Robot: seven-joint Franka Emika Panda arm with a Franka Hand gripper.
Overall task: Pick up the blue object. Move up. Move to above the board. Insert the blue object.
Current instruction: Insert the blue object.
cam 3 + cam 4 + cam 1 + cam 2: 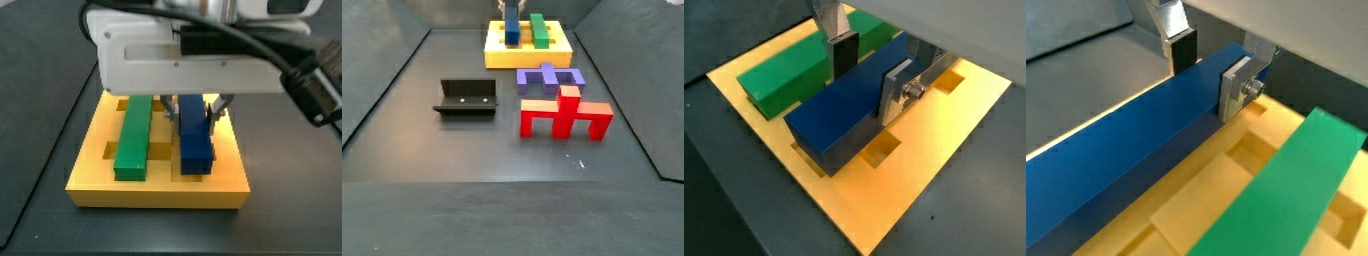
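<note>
Blue object [195,140] above board [160,188], gripper [869,72] astride.

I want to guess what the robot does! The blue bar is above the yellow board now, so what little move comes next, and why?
Probably lower the gripper: its fingers flank the blue bar, which looks held above the yellow board beside the green bar.

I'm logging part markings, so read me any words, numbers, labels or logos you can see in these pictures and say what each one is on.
No readable text in any view.
The blue object, the green bar, the board and the claw around the blue object all look unmarked.
</note>
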